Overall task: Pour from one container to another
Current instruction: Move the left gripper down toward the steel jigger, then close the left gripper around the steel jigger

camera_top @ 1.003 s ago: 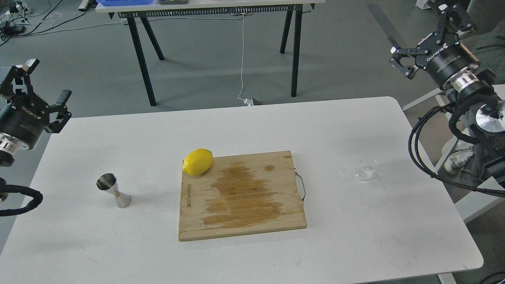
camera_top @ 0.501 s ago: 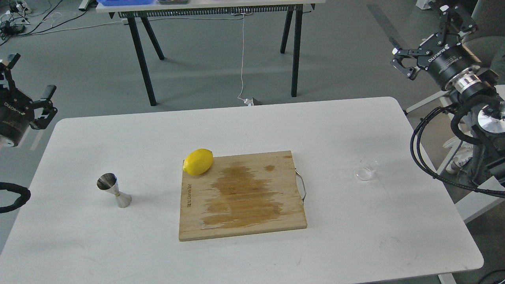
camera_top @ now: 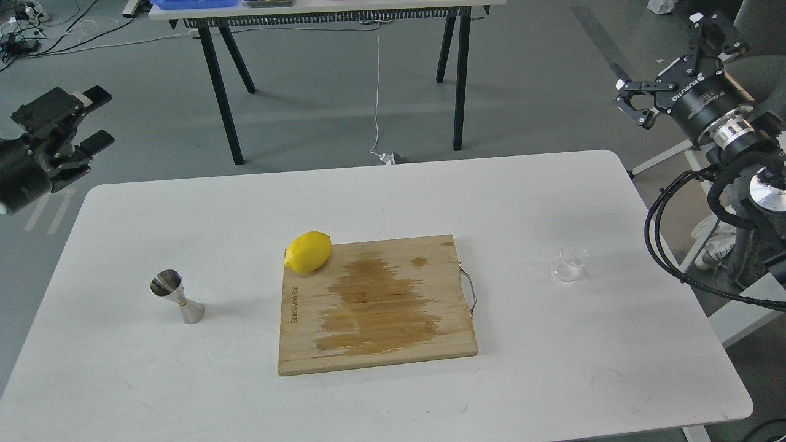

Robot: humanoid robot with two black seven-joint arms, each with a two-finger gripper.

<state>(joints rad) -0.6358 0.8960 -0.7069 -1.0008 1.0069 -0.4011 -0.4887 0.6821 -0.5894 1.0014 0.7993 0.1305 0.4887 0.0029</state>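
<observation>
**Both arms held clear of the white tabletop (camera_top: 381, 190); neither vessel is grasped.**

The small clear glass cup (camera_top: 571, 264) stands upright on the right side, well apart from the shiny steel hourglass-shaped jigger (camera_top: 177, 296), upright on the left; between them lies the stained wooden cutting board (camera_top: 376, 304), with a yellow lemon (camera_top: 307, 251) at its far-left corner. This layout seems to give each arm one vessel: the right tool (camera_top: 670, 69), fingers spread wide and empty, hovers high beyond the cup, probably the arm to lift and tip it. The left tool (camera_top: 91, 118), off the far-left edge, has its fingers wide open and holds nothing. Pouring appears not yet begun.
</observation>
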